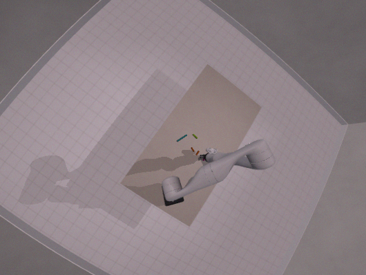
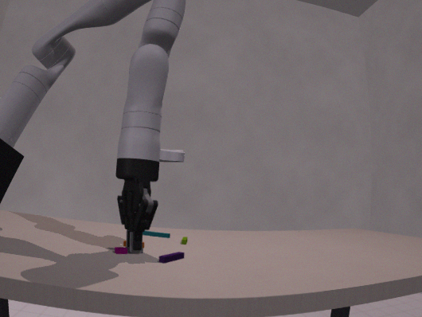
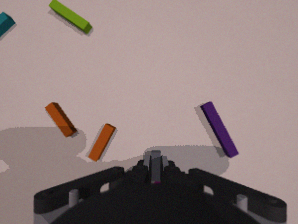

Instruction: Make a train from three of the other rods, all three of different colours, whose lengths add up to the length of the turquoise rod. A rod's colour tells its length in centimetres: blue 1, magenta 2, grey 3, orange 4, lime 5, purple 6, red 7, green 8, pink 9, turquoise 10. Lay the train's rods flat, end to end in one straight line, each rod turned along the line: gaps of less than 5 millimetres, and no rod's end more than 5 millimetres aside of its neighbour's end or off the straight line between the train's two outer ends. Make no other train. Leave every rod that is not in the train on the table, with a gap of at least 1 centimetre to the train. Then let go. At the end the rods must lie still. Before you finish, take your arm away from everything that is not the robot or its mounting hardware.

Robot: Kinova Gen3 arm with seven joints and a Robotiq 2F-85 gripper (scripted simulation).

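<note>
My gripper (image 2: pixel 134 248) (image 3: pixel 155 164) (image 1: pixel 203 158) stands upright, down at the table top, and is shut on a short grey rod (image 3: pixel 155 160). A magenta rod (image 2: pixel 120 250) lies flat right beside the fingers, at the grey rod's far end; I cannot tell whether they touch. Two orange rods (image 3: pixel 61 119) (image 3: pixel 102 142) (image 1: pixel 192 149) (image 1: pixel 197 152) lie just beyond the gripper. A purple rod (image 3: pixel 219 129) (image 2: pixel 171 257) lies to one side. The lime rod (image 3: pixel 70 16) (image 2: pixel 184 240) (image 1: pixel 195 136) and the turquoise rod (image 3: pixel 5 22) (image 2: pixel 157 234) (image 1: pixel 181 138) lie farther off.
All rods lie on a beige table (image 1: pixel 221 97) (image 2: pixel 279 275). The arm's base (image 1: pixel 171 193) stands at one short edge. The arm reaches over the table and hides the purple rod in the overhead view.
</note>
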